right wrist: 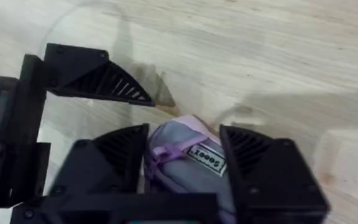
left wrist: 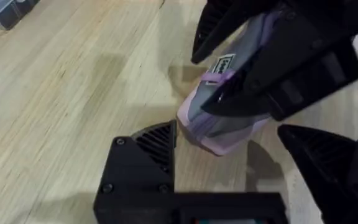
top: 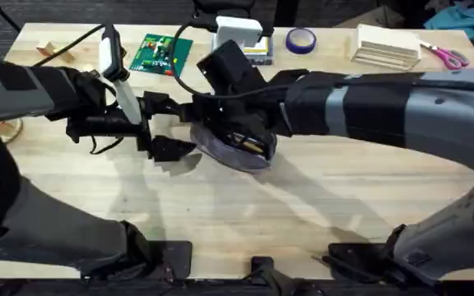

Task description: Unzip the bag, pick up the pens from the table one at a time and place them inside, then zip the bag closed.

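bag (top: pixel 237 148) mid-surface, pens inside, zipper looks part open | right gripper (right wrist: pixel 185 155) grasping bag end | left gripper (left wrist: pixel 229 155) released beside it | left: zip closed

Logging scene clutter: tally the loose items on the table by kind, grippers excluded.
Purple pencil pouch: 1
Green circuit board: 1
Purple tape roll: 1
Pink-handled scissors: 1
Wooden block stack: 1
Clear plastic box: 1
Total: 6, plus small wood pieces and a round item at the left

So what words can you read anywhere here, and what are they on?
Bag, white tag: seen upside down, looks like "Sweet", not sure.
Same tag in the left wrist view: too blurred.
Green card: print too small.
Box, yellow label: too small.
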`<state>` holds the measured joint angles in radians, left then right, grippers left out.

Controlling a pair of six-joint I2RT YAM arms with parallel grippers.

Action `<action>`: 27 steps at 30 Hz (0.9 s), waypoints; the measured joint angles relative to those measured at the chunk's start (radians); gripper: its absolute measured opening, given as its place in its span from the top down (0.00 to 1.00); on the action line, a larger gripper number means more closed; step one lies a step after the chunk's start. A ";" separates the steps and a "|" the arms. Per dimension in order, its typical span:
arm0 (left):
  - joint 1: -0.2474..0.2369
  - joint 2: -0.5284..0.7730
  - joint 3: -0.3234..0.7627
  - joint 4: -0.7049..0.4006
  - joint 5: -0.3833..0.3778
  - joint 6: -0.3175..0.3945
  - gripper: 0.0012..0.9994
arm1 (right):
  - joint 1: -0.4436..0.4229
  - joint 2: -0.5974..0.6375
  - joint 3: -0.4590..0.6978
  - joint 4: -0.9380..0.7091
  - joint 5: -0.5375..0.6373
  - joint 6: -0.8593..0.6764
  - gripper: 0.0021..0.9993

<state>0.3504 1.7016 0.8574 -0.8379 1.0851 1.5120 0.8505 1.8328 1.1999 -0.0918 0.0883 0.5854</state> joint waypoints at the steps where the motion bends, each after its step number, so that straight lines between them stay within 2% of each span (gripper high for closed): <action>1: 0.000 0.000 0.000 0.000 0.000 0.000 0.01 | 0.000 0.000 0.000 0.001 -0.001 0.002 0.39; 2: 0.000 0.000 0.000 0.000 0.000 0.000 0.01 | 0.000 0.000 0.000 0.003 -0.003 0.003 0.43; 3: 0.000 0.000 0.000 0.000 0.000 0.000 0.01 | 0.000 0.000 0.000 0.006 -0.007 0.007 0.56; 4: 0.000 0.000 0.000 0.000 0.000 0.000 0.01 | 0.000 0.000 0.000 0.007 -0.007 0.009 0.60; 8: 0.000 0.000 0.000 0.000 0.000 0.000 0.01 | 0.000 0.000 0.000 0.009 -0.009 0.013 0.75; 16: 0.000 0.000 0.000 0.000 0.000 0.000 0.01 | 0.004 0.000 0.002 0.010 -0.016 0.014 0.97; 27: 0.000 0.000 0.000 0.000 0.000 0.000 0.01 | 0.004 -0.030 0.002 -0.002 -0.016 -0.017 0.97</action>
<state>0.3504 1.7016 0.8574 -0.8375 1.0851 1.5120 0.8543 1.8032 1.2018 -0.0940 0.0728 0.5685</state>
